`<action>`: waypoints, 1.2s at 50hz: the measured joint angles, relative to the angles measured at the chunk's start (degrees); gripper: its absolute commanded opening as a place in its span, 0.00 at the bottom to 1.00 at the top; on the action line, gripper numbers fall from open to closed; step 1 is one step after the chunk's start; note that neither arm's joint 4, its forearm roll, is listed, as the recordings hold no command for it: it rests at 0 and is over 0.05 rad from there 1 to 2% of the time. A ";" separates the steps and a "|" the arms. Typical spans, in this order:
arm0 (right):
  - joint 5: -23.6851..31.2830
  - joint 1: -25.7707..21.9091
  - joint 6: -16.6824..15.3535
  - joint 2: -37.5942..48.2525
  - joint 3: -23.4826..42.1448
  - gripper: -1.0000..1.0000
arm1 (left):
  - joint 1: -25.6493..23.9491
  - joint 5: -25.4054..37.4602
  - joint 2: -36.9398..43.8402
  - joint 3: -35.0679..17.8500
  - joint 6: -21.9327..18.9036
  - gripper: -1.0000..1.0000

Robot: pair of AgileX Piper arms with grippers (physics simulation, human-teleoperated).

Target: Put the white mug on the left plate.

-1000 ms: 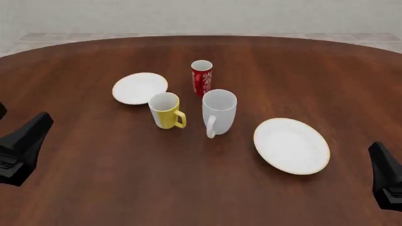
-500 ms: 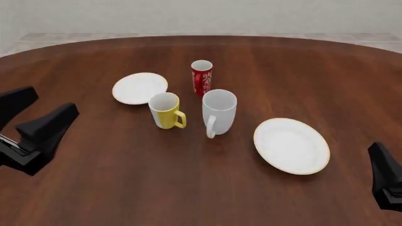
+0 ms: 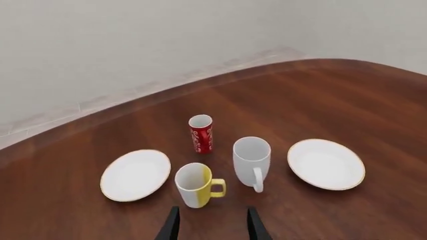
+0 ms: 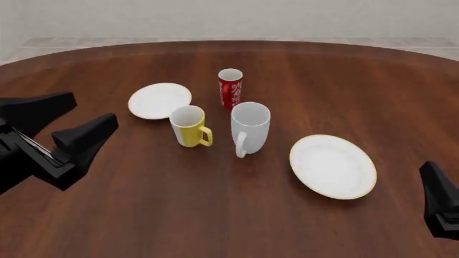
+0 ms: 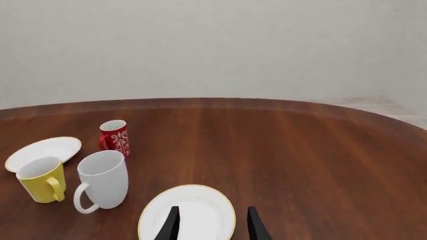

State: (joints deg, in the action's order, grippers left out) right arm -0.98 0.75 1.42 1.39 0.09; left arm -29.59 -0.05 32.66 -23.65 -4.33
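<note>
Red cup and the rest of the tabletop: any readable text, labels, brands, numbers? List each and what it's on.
None readable.
red cup: white swirl pattern only, no letters or digits made out.
white mug, yellow mug, left plate, larger plate: plain, no markings.
left gripper and right gripper: black, no labels visible.

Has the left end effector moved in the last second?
Yes. The left end effector has advanced forward and rightward over the table, toward the yellow mug.

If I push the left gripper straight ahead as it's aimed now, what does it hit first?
Probably the yellow mug: in its wrist view, the left gripper has open jaws framing that mug's handle side, with the white mug just beside. Depth is unclear.
</note>
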 measured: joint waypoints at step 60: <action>-0.16 0.69 0.67 0.47 -0.02 1.00 | -8.89 -1.07 16.36 -9.57 -0.45 1.00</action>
State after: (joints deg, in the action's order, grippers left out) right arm -1.13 1.44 2.08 1.86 0.07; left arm -38.47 -1.12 49.03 -33.22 -4.78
